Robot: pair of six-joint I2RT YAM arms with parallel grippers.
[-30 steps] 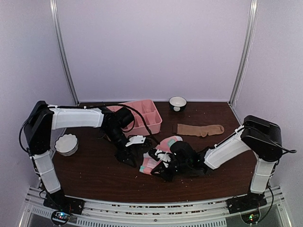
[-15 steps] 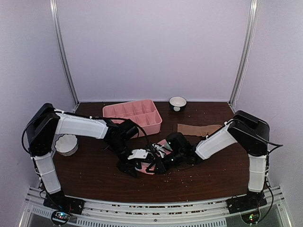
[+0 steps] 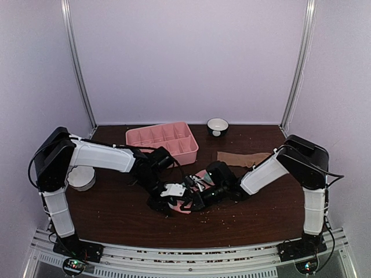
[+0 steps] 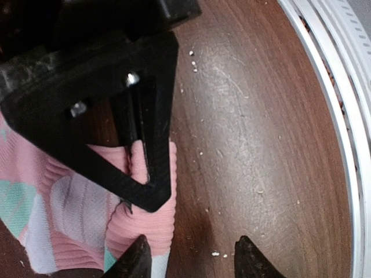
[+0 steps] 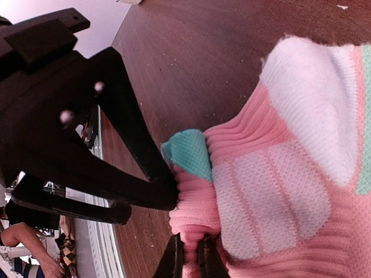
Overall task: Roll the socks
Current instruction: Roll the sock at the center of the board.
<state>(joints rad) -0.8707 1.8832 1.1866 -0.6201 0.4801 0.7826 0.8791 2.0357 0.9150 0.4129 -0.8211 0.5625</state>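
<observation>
A: Pink sock (image 5: pixel 278 174) is located mid-surface (image 4: pixel 261 145), between the two arms. Tan sock (image 3: pixel 244 157) is laid flat, well apart, toward the right rear.
B: Grips?
A: Right end effector (image 5: pixel 188 255) is pressed together on a ribbed fold of the pink sock, probably so the rolled edge is kept tight. Left end effector (image 4: pixel 194 258) is spread, with one finger at the fold and nothing gripped. It is likely placed to take the roll.

The right claw (image 5: pixel 190 259) pinches the pink sock (image 5: pixel 278 191) at its ribbed edge, left claw (image 5: pixel 142 205) touching alongside.
</observation>
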